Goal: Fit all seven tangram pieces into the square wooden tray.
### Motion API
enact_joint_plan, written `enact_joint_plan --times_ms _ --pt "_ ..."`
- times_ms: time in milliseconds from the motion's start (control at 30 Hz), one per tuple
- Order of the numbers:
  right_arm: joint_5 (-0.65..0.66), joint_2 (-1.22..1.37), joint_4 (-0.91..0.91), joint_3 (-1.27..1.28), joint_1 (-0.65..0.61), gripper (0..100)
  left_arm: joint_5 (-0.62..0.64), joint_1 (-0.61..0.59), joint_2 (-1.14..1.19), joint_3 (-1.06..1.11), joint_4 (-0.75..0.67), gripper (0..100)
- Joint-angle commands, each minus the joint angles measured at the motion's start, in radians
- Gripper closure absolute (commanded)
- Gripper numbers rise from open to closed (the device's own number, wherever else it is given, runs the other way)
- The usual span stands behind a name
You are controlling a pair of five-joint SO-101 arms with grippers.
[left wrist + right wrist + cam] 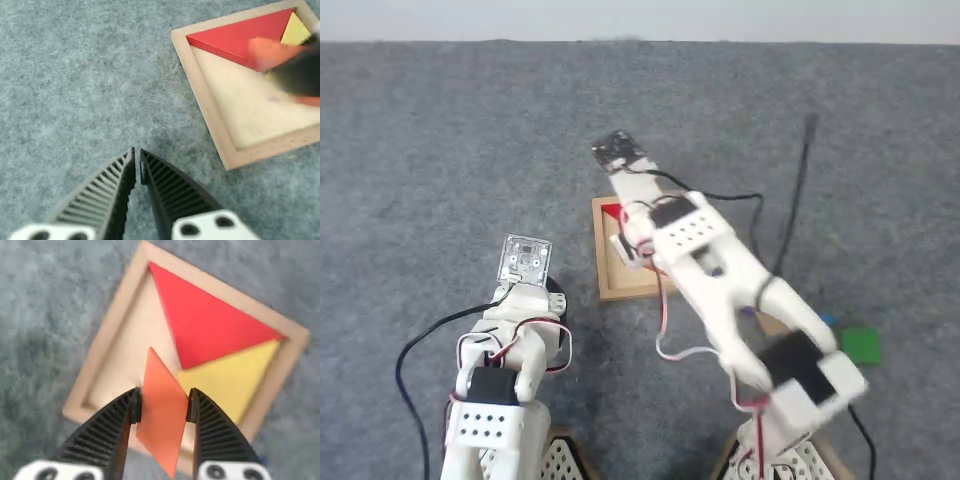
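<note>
A square wooden tray [114,320] lies flat on the worktop [470,130]. A red triangle [205,322] and a yellow triangle [230,377] are seated in it, edges touching. An orange parallelogram [161,412] is held above its bare floor between the fingers [117,425] of the right gripper [163,397]. A green piece [861,345] and a blue piece [828,321] lie well apart from the tray.

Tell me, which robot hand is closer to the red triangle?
Right. The right gripper holds the orange piece over the tray, beside the red triangle. The left gripper is over the carpet, off to the tray's side.
</note>
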Motion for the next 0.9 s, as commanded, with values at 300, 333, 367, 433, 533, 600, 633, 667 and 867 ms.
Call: enact_joint_plan --times_ms 300,333,367,433,533,600,633,667,867 --pt "0.029 0.294 0.054 -0.405 -0.033 90.0 0.006 -0.005 -0.012 -0.008 0.002 98" --pt "0.032 0.302 0.054 -0.42 -0.033 89.9 0.006 -0.005 -0.012 -0.008 0.002 98" --pt "0.035 0.311 0.054 -0.433 -0.033 89.8 0.006 -0.005 -0.012 -0.008 0.002 98" --pt "0.064 0.326 0.053 -0.445 -0.035 89.7 0.006 -0.005 -0.012 -0.008 0.002 98" --pt "0.091 0.355 0.044 -0.454 -0.047 89.3 0.006 -0.005 -0.012 -0.008 0.002 98" --pt "0.097 0.377 0.045 -0.473 -0.056 85.7 0.006 -0.005 -0.012 -0.008 0.002 98" --pt "0.097 0.387 0.047 -0.482 -0.058 83.1 0.006 -0.005 -0.012 -0.008 0.002 98" --pt "0.097 0.397 0.051 -0.494 -0.058 80.5 0.006 -0.005 -0.012 -0.008 0.002 98" --pt "0.097 0.41 0.053 -0.506 -0.059 73.4 0.006 -0.005 -0.012 -0.008 0.002 98"
